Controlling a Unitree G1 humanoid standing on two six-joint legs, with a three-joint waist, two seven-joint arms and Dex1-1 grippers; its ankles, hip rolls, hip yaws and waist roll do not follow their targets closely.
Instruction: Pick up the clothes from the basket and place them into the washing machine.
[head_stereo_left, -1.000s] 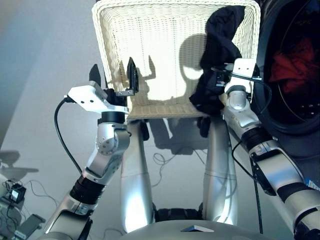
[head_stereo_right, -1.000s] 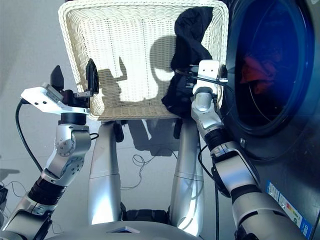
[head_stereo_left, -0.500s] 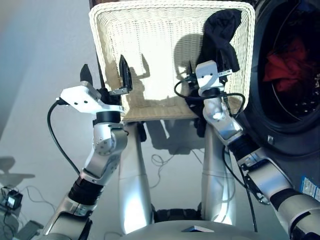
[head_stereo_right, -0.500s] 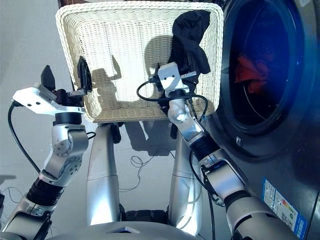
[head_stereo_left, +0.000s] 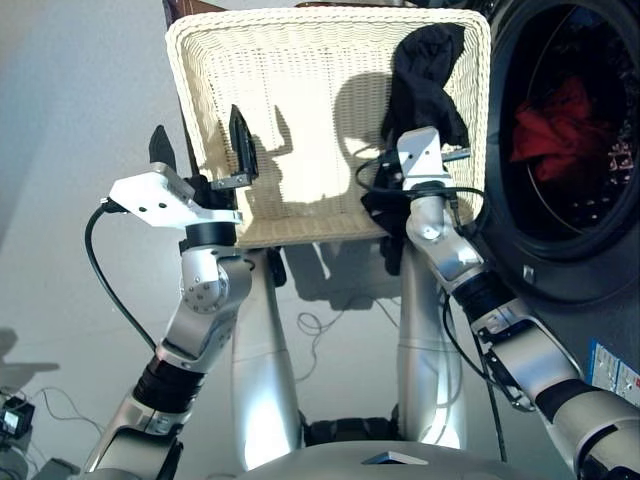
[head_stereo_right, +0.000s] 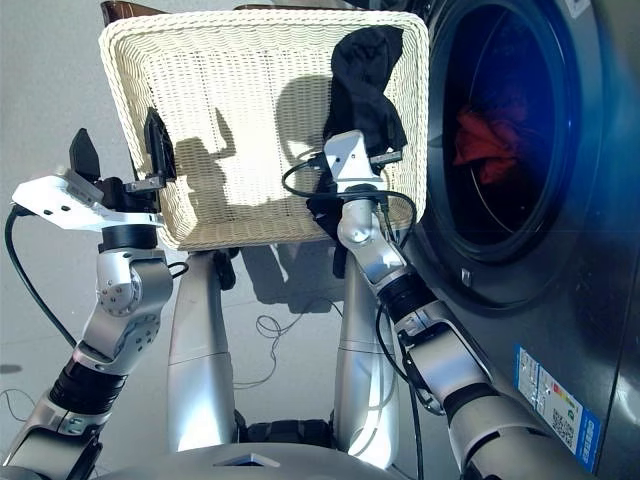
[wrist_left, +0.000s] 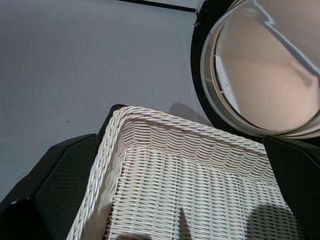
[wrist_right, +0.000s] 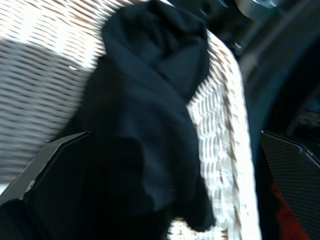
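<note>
Cream woven basket (head_stereo_left: 300, 110); black garment (head_stereo_left: 425, 70); red garment (head_stereo_left: 560, 115) in dk grey washer (head_stereo_right: 580, 200).

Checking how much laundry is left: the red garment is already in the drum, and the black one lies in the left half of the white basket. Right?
Not quite. The red garment is in the drum of the washing machine, but the black garment lies in the right half of the basket, by the right gripper. The left eye view shows this.

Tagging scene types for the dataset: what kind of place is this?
Probably a laundry area or a test setup of one: a front-loading washing machine with a red garment in its drum, a cream woven basket holding a black garment, and loose cables on a plain grey floor.
</note>
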